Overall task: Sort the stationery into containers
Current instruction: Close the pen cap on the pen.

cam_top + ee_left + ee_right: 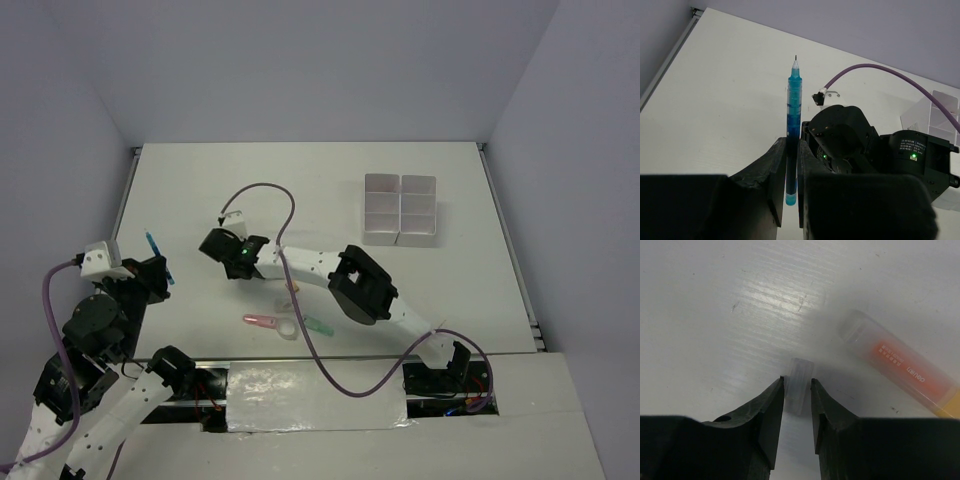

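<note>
Blue pen [794,130] pinched upright in left claw [792,172]; right claw [797,397] low, closing on clear pen cap.

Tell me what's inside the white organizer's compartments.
The organizer sits at the far right. From the top view its visible cells look empty, but their near walls hide part of each floor, so tiny items could be missed.

1. Top external: fixed high behind the arm bases, looking down over the whole table [200,190]
2. Left wrist: raised off the surface, facing across the table; sees the right arm's wrist [860,145] and containers [940,117], both also in top view
3. Right wrist: very close, aimed down at the tabletop; orange-capped glue bottle shared with top view
</note>
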Controlling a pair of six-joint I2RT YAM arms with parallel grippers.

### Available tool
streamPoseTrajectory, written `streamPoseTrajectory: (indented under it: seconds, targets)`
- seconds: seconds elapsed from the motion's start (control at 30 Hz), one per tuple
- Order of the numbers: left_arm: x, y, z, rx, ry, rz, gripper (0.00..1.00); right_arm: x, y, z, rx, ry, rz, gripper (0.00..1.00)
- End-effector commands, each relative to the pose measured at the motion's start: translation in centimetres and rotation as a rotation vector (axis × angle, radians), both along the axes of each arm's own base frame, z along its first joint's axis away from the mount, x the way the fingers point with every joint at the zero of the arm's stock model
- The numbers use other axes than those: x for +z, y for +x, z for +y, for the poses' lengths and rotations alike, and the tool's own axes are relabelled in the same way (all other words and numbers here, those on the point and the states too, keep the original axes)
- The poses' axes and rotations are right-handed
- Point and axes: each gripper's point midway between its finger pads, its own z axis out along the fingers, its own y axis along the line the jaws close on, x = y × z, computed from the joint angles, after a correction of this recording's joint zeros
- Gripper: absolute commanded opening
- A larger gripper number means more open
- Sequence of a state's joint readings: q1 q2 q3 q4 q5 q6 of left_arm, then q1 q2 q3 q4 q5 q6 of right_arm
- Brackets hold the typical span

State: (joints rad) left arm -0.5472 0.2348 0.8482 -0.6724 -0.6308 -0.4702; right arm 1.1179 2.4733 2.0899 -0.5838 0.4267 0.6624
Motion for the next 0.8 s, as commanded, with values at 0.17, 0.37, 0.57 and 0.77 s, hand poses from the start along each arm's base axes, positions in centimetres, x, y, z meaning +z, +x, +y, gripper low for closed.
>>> streamPoseTrajectory:
  seconds: [0.17, 0.37, 0.57, 0.77]
  targets:
    - [0.8, 0.5, 0.0, 0.013, 0.006, -0.022, 0.00, -6.8, -3.3, -3.2, 0.094, -0.167, 0.187, 0.20]
    - [0.7, 0.5, 0.2, 0.022, 0.007, -0.019, 0.00, -6.4, -4.1, -3.2, 0.151, -0.124, 0.201, 0.00]
    - [0.9, 0.4, -0.2, -0.003, 0.005, -0.028, 0.00, 1.6, -2.6, 0.9, 0.266, 0.200, 0.068, 0.00]
    - [1.7, 0.1, -1.4, -0.091, 0.002, -0.068, 0.00, 12.8, 1.1, -0.1, 0.264, 0.412, -0.146, 0.00]
